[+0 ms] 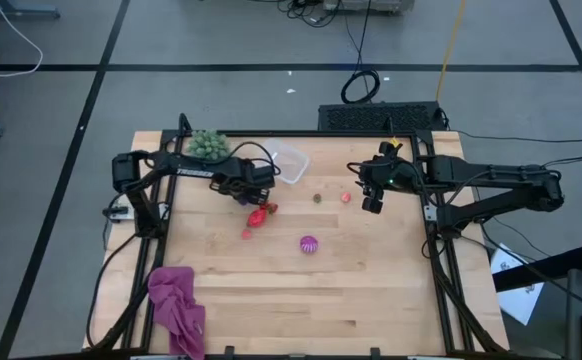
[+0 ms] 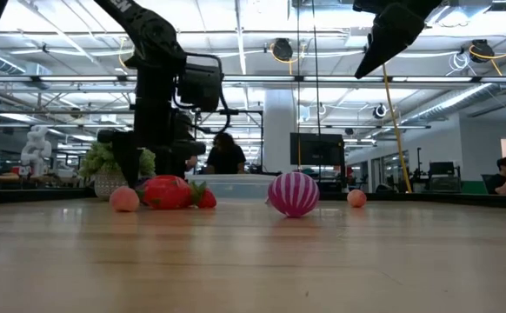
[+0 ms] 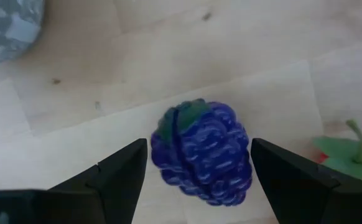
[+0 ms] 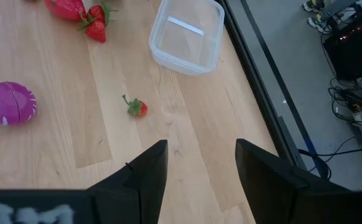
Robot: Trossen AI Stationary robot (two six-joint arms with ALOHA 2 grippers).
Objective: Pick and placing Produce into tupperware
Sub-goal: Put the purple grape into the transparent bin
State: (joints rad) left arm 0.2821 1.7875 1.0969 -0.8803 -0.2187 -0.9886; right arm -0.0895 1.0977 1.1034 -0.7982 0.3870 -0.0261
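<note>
Left gripper [image 3: 196, 168] spread apart, straddling the knobbly blue-purple toy berry [image 3: 203, 152] on the wood (clear rounded plastic tub [image 1: 290, 164] just beyond it); risk, I judge: uneven closing could squirt the rounded berry sideways.

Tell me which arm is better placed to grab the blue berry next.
Left. The left gripper is open with the blue berry between its fingers, near the tupperware. The right gripper hangs open farther off.

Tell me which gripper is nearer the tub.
Left. The left gripper sits just beside the tub, over a blue berry between its open fingers. The right gripper hangs farther off, on the tub's other side.
</note>
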